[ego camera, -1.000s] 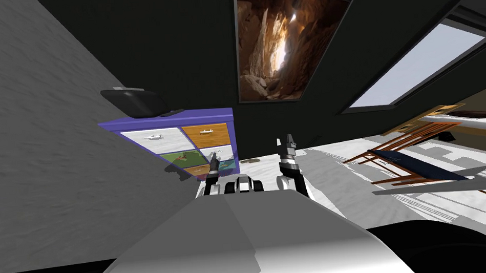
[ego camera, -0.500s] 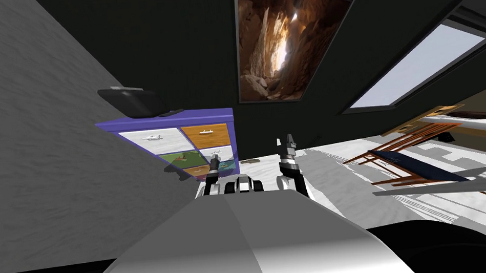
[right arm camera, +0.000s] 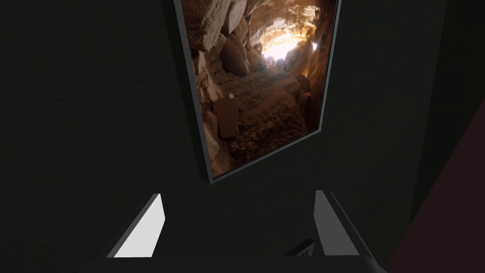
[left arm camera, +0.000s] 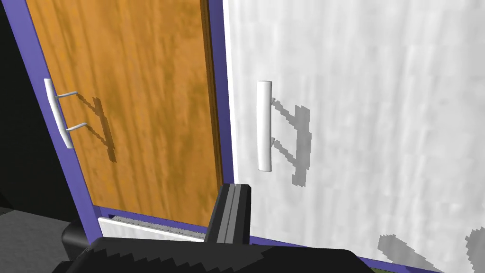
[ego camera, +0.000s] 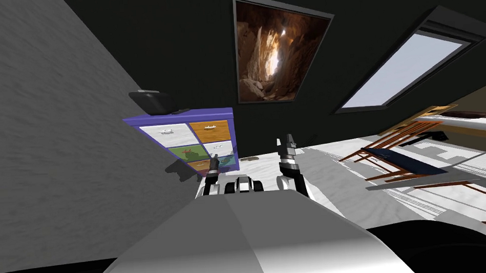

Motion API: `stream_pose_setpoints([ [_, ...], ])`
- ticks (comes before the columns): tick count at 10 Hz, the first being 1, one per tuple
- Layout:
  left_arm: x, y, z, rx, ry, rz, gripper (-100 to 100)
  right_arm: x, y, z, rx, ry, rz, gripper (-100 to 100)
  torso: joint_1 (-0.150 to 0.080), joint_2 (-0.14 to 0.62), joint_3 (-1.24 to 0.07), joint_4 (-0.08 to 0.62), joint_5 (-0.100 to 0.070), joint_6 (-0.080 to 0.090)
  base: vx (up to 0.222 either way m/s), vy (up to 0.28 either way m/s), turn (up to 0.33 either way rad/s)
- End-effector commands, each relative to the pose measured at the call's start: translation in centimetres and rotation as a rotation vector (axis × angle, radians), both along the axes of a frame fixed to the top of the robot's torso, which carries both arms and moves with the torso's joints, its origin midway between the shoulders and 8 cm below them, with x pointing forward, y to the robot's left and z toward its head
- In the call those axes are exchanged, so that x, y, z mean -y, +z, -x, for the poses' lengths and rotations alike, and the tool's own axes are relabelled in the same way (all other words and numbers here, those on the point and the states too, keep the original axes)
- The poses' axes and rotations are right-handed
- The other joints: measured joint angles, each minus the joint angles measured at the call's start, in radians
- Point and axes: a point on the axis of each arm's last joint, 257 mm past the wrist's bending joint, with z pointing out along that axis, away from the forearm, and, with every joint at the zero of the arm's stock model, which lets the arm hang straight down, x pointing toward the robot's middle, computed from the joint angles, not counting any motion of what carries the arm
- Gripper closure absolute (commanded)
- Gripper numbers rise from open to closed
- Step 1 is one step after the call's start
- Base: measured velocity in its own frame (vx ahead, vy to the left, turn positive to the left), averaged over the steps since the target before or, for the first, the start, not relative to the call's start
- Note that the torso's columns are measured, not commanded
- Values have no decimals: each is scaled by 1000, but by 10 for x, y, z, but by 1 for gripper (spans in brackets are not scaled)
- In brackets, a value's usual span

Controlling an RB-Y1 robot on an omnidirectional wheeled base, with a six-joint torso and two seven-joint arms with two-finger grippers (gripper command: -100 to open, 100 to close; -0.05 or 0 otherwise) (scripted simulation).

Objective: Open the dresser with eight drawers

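Dresser [ego camera: 205, 115] with a purple frame stands on the pale floor [ego camera: 331, 180] at the grey wall [ego camera: 58, 150] on my left, a dark object [ego camera: 153, 102] resting on its top. From the head I see its front as a patchwork of drawers in two columns: white and orange in the top row, green and white below, more colours under those.

My left end effector [ego camera: 213, 158] is up in front of the right-hand column, high on the front. The left wrist view brings that column close. An orange drawer [left arm camera: 142, 95] and a white drawer [left arm camera: 369, 118] lie side by side, split by a purple rail. Each carries a slim white bar handle on two thin posts, one handle [left arm camera: 59, 113] on the orange front and the other handle [left arm camera: 264, 125] on the white. Here the left end effector has its two fingers [left arm camera: 227, 213] pressed flat together, gripping nothing. Their tip points at the rail, and the white drawer's handle is just beyond it and apart from it.

My right end effector [ego camera: 289, 138] is raised ahead of my chest, well to the right of the dresser. In its wrist view the fingers [right arm camera: 142, 227] stand wide apart with nothing between them.
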Motion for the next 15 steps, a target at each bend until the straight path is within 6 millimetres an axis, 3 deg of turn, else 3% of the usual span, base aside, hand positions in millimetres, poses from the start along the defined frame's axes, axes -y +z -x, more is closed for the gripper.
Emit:
stream_pose_setpoints([
  [1, -11, 0, 1, -8, -16, -51, -100, 0, 0, 0, 0, 0, 0, 0, 0, -3, -2, -1, 0, 0, 0, 0, 0],
  [7, -35, 2, -6, -35, -36, -137, -100, 0, 0, 0, 0, 0, 0, 0, -2, 3, 2, 1, 0, 0, 61, -4, -2],
  [13, -4, 4, -12, -12, 7, 10, -100, 0, 0, 0, 0, 0, 0, 0, 0, 9, 5, 2, 0, 0, 53, -11, 0],
  [15, -7, 10, -15, -13, 5, -2, -100, 0, 0, 0, 0, 0, 0, 0, -1, 5, 3, 1, 0, 0, 22, 4, -7],
])
